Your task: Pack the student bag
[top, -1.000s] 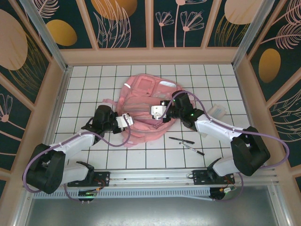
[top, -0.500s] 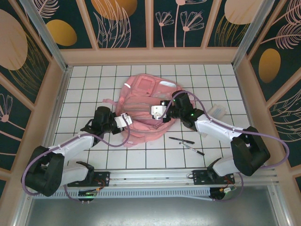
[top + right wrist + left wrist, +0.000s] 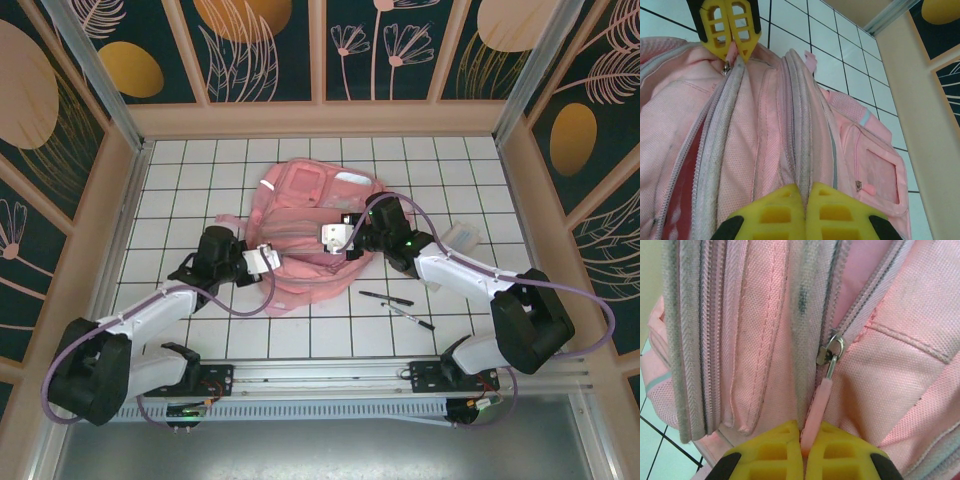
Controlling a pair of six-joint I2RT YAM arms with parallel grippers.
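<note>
Pink student bag [image 3: 300, 200], grimy along its zips, lies mid-frame; my left claw [image 3: 803, 442] pinches its zipper pull [image 3: 819, 400], my right claw [image 3: 805, 195] clenches the zip edge [image 3: 799, 145].

One camera looks down from high behind me. My wrist cameras sit close, both facing the student bag [image 3: 305, 195].

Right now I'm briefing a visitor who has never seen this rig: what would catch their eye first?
The big pink bag sprawled in the middle of the white table. The left gripper pinches a pink zipper pull, while the right gripper clamps a fold beside the bag's zip. Two pens lie on the table by the bag's right side.
</note>
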